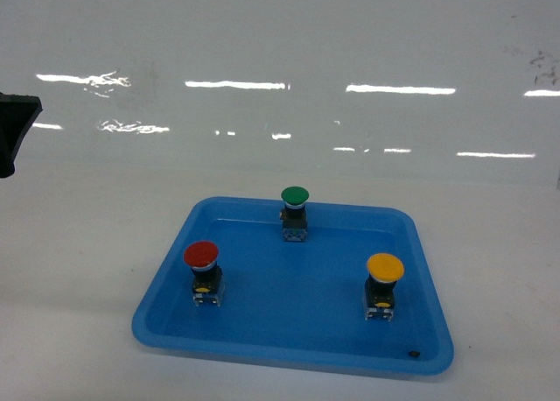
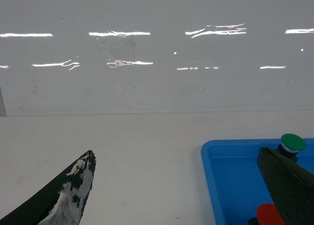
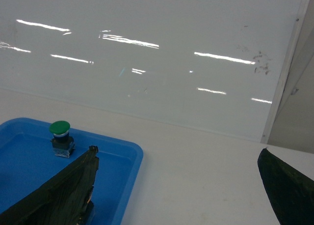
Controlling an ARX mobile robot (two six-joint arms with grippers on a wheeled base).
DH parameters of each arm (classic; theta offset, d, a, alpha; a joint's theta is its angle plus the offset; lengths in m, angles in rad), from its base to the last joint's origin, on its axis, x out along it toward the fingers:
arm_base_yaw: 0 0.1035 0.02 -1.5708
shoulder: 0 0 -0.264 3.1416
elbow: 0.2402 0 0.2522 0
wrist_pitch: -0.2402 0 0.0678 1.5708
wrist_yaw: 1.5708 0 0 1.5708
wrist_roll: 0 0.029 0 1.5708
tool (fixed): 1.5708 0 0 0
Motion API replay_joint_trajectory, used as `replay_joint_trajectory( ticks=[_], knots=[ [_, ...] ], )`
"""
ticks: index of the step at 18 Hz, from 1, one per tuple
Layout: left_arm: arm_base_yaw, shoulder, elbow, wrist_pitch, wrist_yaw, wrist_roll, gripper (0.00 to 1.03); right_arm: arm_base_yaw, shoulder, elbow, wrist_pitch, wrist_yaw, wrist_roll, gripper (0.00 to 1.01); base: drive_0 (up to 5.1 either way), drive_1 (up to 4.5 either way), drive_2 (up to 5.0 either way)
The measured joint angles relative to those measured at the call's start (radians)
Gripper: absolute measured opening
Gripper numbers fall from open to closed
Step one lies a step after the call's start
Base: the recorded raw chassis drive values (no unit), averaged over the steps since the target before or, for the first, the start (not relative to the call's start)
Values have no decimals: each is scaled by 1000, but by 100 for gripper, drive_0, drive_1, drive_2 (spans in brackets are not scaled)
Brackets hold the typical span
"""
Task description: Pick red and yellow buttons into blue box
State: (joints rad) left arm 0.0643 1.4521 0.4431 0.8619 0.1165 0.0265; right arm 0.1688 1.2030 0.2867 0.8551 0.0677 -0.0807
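Red button (image 1: 201,256) and yellow button (image 1: 384,268) stand upright, caps up, in a shallow blue tray (image 1: 262,344) on your white bench (image 1: 79,243), red at left, yellow at right, well apart. A green button (image 1: 295,196) stands near the tray's far rim. A glossy white wall (image 1: 280,33) rises behind. Your left claw (image 2: 181,185) and right claw (image 3: 181,185) hover spread wide, gripping nothing.
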Motion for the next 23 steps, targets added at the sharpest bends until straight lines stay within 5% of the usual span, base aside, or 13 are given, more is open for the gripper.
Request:
replay_joint_trajectory(
  ticks=[7, 14, 20, 23],
  knots=[
    [-2, 0, 0, 0, 0, 1, 98, 15, 266, 94, 109, -11, 0, 98, 0, 0, 0],
    [-3, 0, 0, 0, 0, 1, 98, 65, 494, 251, 62, -32, -54, 98, 0, 0, 0],
    [-4, 0, 0, 0, 0, 1, 98, 65, 507, 244, 76, -40, -68, 98, 0, 0, 0],
    [-2, 0, 0, 0, -2, 1, 98, 60, 567, 303, 27, -116, -58, 98, 0, 0, 0]
  ],
)
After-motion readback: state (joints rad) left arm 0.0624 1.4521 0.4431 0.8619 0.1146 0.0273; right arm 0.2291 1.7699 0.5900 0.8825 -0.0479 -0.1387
